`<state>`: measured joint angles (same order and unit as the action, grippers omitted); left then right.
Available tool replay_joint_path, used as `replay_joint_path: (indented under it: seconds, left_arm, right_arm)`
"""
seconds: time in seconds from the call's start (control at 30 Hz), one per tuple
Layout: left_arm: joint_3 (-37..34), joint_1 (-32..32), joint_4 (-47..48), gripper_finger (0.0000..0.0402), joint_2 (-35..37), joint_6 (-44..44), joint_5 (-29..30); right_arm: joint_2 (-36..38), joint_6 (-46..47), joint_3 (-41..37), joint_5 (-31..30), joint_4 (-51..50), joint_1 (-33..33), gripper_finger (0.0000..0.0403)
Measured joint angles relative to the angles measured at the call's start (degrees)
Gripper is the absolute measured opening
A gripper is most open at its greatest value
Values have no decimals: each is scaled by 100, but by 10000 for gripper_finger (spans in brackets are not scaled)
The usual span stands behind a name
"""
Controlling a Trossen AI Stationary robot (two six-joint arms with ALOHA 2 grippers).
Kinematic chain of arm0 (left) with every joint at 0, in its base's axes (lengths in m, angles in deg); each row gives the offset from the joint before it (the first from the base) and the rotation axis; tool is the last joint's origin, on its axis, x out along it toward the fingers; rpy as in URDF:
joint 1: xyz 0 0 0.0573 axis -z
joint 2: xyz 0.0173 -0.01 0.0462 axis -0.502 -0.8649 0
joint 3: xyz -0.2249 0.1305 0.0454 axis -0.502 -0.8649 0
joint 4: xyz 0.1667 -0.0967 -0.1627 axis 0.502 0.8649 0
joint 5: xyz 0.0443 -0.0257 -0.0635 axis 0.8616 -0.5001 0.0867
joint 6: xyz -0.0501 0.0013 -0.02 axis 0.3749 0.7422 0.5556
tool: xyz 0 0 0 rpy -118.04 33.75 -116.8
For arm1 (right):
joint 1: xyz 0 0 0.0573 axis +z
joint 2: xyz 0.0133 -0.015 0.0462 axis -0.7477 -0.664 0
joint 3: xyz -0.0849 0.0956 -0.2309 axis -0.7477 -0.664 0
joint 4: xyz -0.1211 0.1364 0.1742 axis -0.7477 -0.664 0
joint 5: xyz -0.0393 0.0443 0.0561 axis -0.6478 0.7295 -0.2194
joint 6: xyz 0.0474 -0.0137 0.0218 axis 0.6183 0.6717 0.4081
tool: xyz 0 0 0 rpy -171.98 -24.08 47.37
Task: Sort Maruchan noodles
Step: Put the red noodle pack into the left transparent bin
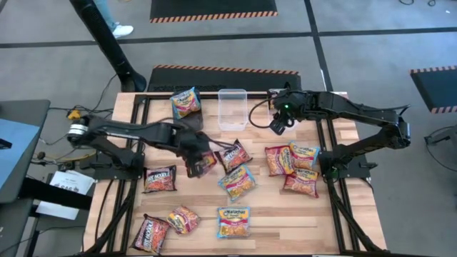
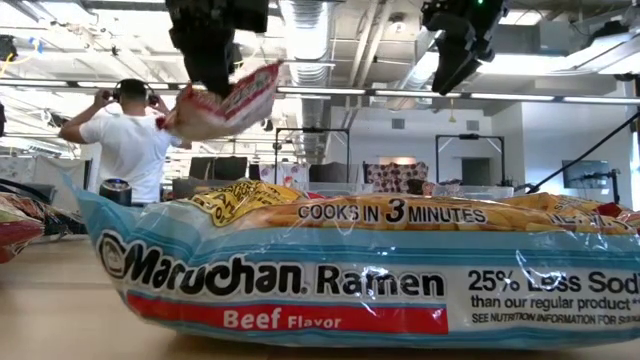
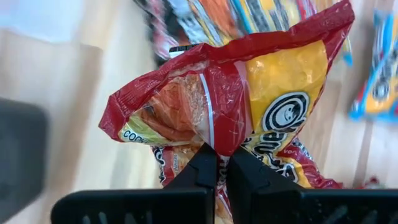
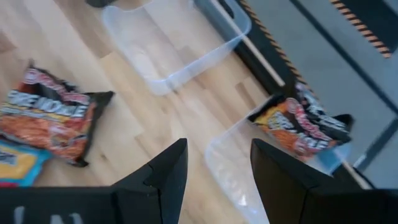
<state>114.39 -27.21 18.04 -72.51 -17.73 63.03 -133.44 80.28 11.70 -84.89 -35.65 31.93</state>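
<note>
Two dark arms work over a wooden counter (image 1: 264,221) strewn with ramen packets. Left fingers (image 1: 194,168), near the counter's centre, are pinched closed on a red packet (image 3: 249,99), held up off the surface. Right fingers (image 1: 278,126) hang spread apart and empty toward one o'clock, just beside a clear bin (image 1: 232,108) at twelve o'clock. A blue packet (image 1: 233,221) lies at six o'clock, a black packet (image 1: 160,178) at nine, and more cluster at three. Beyond the counter a person (image 2: 128,140) stands in the room.
</note>
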Motion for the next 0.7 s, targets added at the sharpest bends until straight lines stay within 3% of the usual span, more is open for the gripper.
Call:
replay_joint_path:
  seconds: [0.43, 0.7]
  left_arm:
    - [-158, -307, -249, 0, 1046, 533, 1279]
    - [-434, -387, -1047, 0, 1211, 525, 1645]
  right_arm:
    - [1, 2, 0, 1524, 880, 27, 201]
    - [0, 181, 0, 1683, 1282, 414, 201]
